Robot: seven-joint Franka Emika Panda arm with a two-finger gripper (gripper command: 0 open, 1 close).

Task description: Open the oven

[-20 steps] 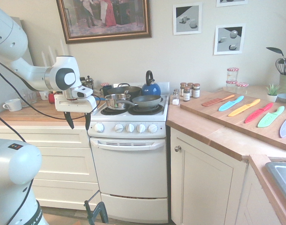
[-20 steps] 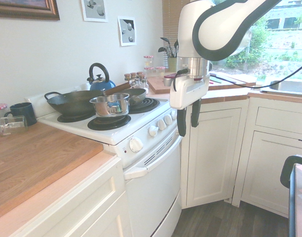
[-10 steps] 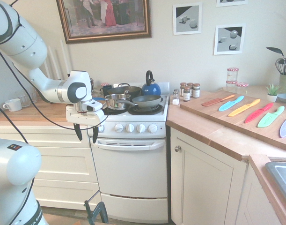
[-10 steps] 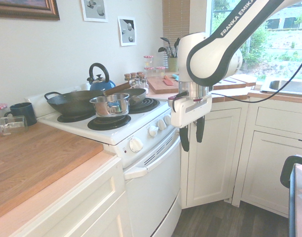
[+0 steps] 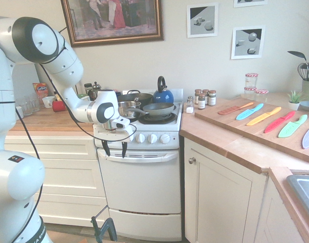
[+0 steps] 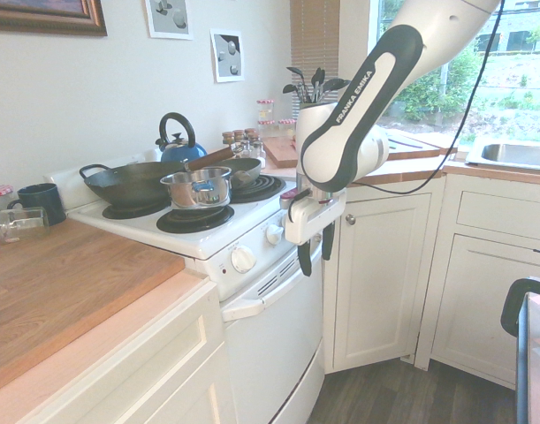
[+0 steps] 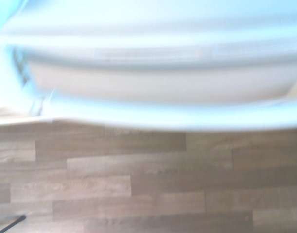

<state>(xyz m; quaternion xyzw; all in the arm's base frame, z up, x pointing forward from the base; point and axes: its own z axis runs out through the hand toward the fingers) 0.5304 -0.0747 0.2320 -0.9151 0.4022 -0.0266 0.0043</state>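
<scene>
The claw (image 5: 115, 155), black fingers apart and empty, hangs near the curved white door handle (image 5: 151, 158). The white freestanding oven (image 5: 139, 185) stands between the cabinets, door shut! Gripping and pulling remain.

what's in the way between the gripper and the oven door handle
Nothing visible stands between the gripper and the oven door handle; the jaws hang apart close to it. The saucepan sits up on the stovetop, off that path.
</scene>
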